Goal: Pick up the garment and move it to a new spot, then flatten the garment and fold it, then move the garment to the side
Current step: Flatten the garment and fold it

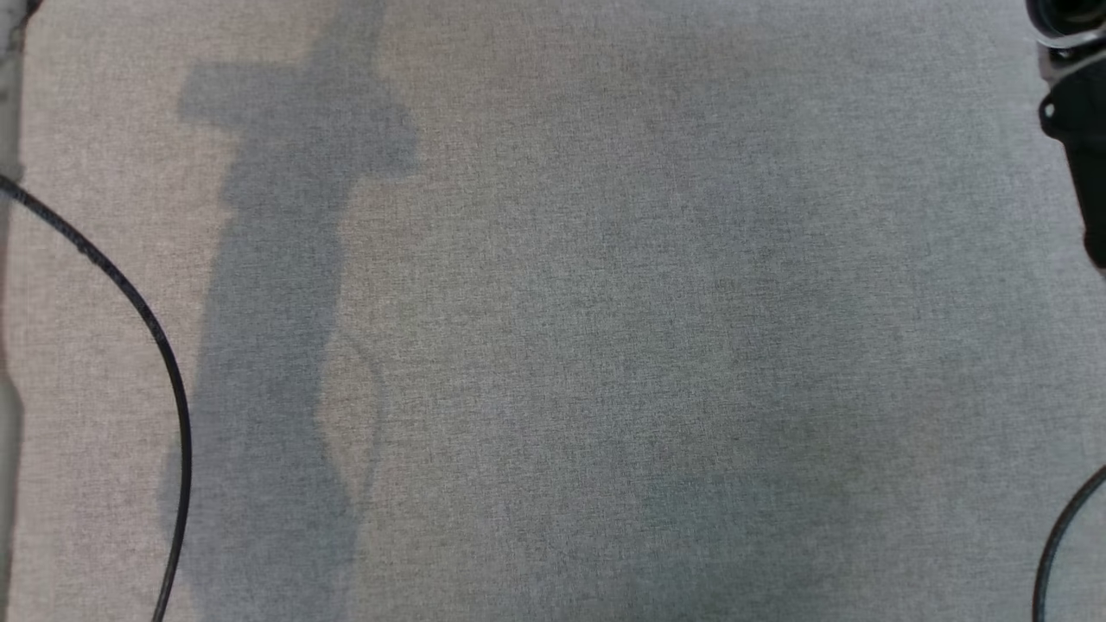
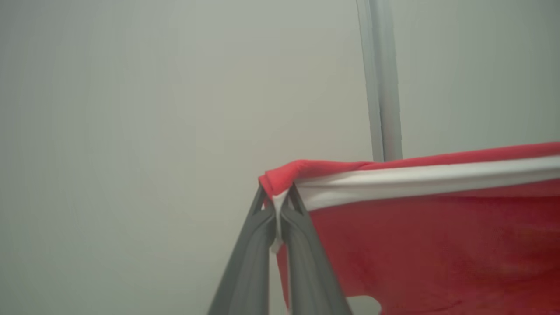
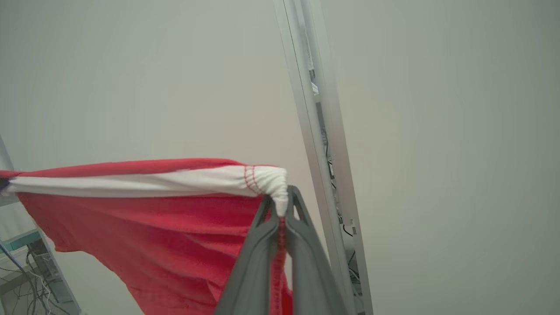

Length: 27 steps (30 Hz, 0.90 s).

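Garment [image 2: 437, 245], red knit cloth with white edge band, held aloft before a pale wall [image 2: 131, 131]; left gripper [image 2: 277, 205] pinches one band corner, right gripper [image 3: 281, 210] pinches the opposite corner, cloth stretched between the two.

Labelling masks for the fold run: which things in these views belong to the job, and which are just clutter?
Job:
- red garment with white band, stretched between the grippers
- left gripper, shut on one end of the band
- right gripper, shut on the other end
- grey cloth surface

Lying about:
- black cable
- metal post
- black device
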### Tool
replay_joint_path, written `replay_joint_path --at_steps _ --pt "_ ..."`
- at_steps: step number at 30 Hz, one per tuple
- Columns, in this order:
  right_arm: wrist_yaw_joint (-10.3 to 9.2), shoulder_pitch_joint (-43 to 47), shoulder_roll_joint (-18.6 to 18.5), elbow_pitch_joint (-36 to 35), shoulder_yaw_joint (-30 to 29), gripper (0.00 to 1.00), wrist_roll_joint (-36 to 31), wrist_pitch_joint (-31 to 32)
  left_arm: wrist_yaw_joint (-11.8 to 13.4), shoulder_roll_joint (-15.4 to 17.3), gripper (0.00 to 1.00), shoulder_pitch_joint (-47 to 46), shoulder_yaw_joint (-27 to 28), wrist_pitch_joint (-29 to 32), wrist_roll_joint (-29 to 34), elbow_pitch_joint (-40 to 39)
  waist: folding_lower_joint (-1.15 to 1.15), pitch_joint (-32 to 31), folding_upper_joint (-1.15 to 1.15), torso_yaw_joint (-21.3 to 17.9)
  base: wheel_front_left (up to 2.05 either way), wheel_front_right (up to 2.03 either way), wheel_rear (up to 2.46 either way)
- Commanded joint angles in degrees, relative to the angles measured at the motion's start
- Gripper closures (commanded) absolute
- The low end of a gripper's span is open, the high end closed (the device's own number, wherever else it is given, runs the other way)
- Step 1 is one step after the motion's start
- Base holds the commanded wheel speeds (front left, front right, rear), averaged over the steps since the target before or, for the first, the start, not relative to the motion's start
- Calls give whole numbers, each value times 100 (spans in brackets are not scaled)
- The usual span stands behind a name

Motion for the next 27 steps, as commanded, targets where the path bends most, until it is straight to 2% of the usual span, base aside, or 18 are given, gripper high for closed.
replay_joint_path --at_steps 1,4,8,11,15,19,21,27 --pt "-18 -76 -1 265 -22 100 -83 -34 -48 19 100 -148 17 -8 -51 297 0 31 0 12 0 0 0" --pt "-18 -129 91 680 148 100 -155 -25 -197 -189 100 -231 -28 -9 -165 790 0 113 0 60 0 0 0" --pt "-16 119 28 835 399 100 -55 -27 -359 -452 100 41 -60 -151 -348 1251 0 183 0 147 0 0 0" --pt "-14 332 -46 726 575 100 25 -27 -409 -575 100 279 -78 -271 -418 1362 0 207 0 175 0 0 0" --pt "-11 1096 -335 84 797 100 136 -28 -465 -744 100 1010 -147 -513 -520 1305 0 130 0 221 0 0 0" --pt "-10 2185 -635 -688 864 100 271 -29 -500 -812 100 2157 -108 -644 -679 893 0 -64 0 248 0 0 0" --pt "-11 2742 -767 -1086 843 100 332 -28 -442 -726 100 2742 -64 -669 -713 515 0 -177 0 236 0 0 0" --pt "-12 4311 -1056 -2166 761 100 331 -29 9 -180 100 4753 68 -487 -800 -1283 0 -553 0 138 0 0 0"
